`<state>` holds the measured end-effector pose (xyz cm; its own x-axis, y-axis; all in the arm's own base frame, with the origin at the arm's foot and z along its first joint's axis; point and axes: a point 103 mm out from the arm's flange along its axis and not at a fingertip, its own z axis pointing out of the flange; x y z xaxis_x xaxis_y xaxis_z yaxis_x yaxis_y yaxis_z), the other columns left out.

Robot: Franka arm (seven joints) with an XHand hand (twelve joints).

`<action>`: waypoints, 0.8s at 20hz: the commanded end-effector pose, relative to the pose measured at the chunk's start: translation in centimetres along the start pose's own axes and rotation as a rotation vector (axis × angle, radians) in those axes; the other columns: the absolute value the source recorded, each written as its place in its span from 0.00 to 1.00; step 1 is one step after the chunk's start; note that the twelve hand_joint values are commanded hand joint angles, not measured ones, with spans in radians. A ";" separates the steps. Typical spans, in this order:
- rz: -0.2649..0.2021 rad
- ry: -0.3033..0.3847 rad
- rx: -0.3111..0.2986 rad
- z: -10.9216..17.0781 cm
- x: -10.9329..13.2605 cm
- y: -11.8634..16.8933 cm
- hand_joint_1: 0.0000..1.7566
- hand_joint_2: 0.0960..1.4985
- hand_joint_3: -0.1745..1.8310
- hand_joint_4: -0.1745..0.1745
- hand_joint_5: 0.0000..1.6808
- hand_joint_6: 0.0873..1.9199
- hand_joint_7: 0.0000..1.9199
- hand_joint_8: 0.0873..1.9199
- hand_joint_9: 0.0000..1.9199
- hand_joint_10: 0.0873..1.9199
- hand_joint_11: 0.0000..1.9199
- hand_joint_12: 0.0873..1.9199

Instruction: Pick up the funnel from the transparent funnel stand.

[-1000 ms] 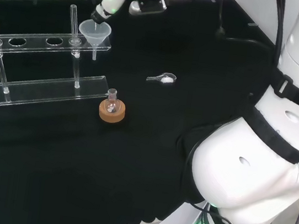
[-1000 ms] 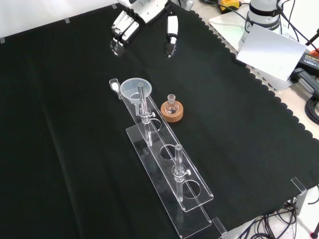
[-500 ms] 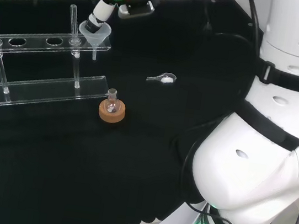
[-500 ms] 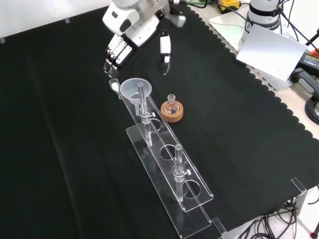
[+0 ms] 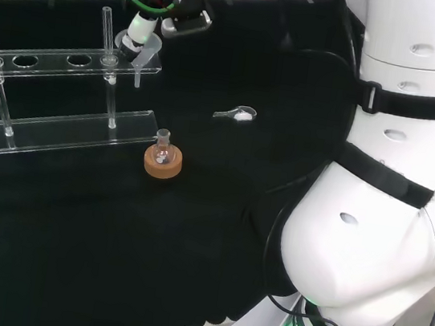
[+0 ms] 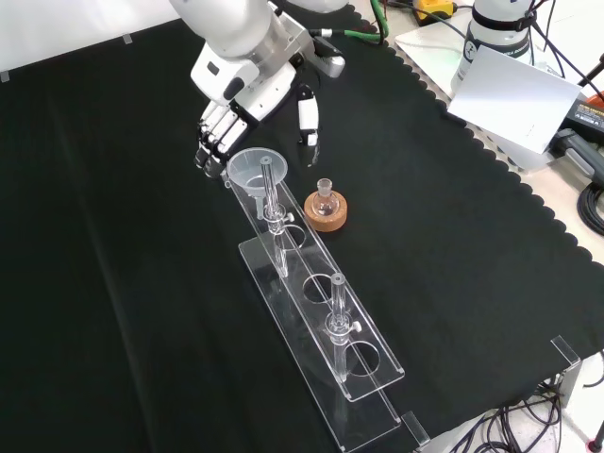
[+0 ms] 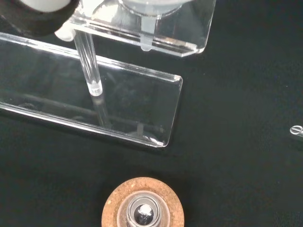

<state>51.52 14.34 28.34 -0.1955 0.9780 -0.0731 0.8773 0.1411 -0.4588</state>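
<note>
Front view: hand [image 6: 247, 80] spread open, holding nothing, fingers and thumb straddling funnel [image 6: 250, 168] seated in funnel stand [image 6: 373, 366], pre-grasp.

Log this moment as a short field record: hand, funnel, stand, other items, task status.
hand: open, fingers straddling the funnel's rim, no grasp visible
funnel: seated in the end hole of the stand
stand: clear, upright on the cloth
flask: small, on a cork ring, beside the stand
spoon: lying on the cloth, apart from the stand
status: funnel not yet lifted
</note>
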 end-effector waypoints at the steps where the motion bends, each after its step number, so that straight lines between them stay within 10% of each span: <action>1: -0.001 -0.026 0.003 0.8 0.5 0.9 0.19 0.47 0.13 0.38 0.02 0.00 0.00 0.09 0.00 0.40 0.08 0.79; 16: 0.010 -0.037 -0.003 2.0 -0.6 2.0 0.21 0.48 0.12 0.36 0.06 0.00 0.00 0.23 0.05 0.44 0.11 0.79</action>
<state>52.52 13.79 25.70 -0.2038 0.9726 -0.1120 0.8795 0.1316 -0.4574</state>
